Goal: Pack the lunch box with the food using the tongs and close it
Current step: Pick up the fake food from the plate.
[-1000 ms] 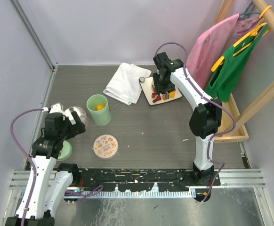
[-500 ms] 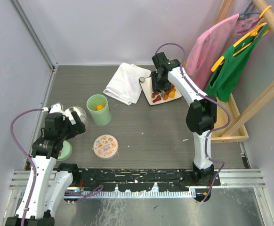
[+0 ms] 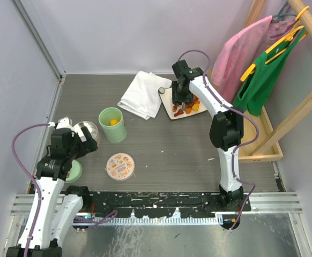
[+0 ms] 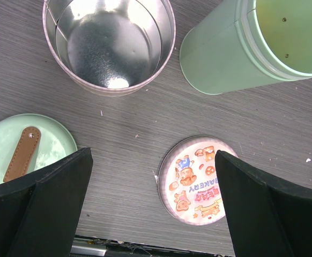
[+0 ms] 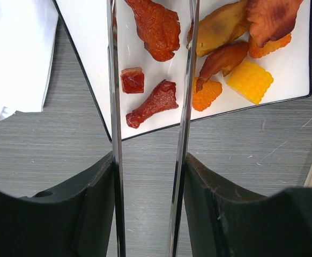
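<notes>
Several pieces of food [image 5: 158,101], red drumsticks, orange slices and yellow corn, lay on the white plate [image 5: 86,32] at the table's far side. The tongs [image 5: 114,107] reached out above them, arms apart and bracketing two drumsticks and a red cube, seemingly lining up a pick. The right gripper [image 5: 149,160] was partly closed on those arms, likely just firmly enough to carry them unsqueezed, while the left gripper [image 4: 153,160] hung wide open and empty above the lids, near the green lunch box [image 3: 113,124].

Lab test cell: walled table [image 3: 188,144]
</notes>
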{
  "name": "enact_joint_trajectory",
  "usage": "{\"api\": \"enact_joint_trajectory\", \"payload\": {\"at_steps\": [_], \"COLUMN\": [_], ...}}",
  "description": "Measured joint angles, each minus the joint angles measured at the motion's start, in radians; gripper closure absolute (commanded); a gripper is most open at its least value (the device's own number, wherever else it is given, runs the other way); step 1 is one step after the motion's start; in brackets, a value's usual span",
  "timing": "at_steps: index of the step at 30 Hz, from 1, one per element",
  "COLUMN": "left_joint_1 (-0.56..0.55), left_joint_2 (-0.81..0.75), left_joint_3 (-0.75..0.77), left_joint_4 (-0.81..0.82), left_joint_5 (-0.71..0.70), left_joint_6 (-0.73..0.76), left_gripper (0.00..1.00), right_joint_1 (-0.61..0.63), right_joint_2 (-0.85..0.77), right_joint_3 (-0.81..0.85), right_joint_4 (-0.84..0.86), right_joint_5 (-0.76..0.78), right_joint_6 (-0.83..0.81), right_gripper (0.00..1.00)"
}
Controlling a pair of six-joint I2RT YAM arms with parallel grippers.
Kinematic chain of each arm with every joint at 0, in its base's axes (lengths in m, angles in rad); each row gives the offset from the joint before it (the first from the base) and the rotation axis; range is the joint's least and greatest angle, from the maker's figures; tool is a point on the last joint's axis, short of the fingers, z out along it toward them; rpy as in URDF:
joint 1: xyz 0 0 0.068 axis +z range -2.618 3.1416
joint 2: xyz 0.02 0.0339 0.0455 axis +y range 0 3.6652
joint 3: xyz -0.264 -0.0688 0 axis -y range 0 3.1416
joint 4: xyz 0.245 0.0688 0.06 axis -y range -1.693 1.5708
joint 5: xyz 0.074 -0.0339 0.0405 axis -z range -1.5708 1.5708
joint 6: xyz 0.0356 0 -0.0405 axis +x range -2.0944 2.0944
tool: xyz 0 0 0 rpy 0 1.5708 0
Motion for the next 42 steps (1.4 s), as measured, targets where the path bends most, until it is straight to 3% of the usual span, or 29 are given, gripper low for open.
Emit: {"api": "enact_joint_trajectory", "payload": {"at_steps": [8, 19, 42], "left_joint_1": [0.0, 0.0, 0.0], "left_joint_2": [0.0, 0.0, 0.0], "left_joint_3": [0.0, 0.0, 0.0], "left_joint_4": [0.0, 0.0, 0.0], "left_joint_5": [0.0, 0.0, 0.0], "left_joint_6": [0.0, 0.0, 0.0], "left_gripper": [0.02, 0.02, 0.02], "right_joint_1": [0.0, 0.0, 0.0], "right_joint_2": [0.008, 0.01, -0.13], "right_joint_3": [0.0, 0.0, -0.088], "right_joint_4": [0.009, 0.008, 0.027], "right_joint_5": [0.002, 0.013, -0.039], "right_joint_6": [0.032, 0.039, -0.003], "right_gripper": [0.48, 0.6, 0.61]}}
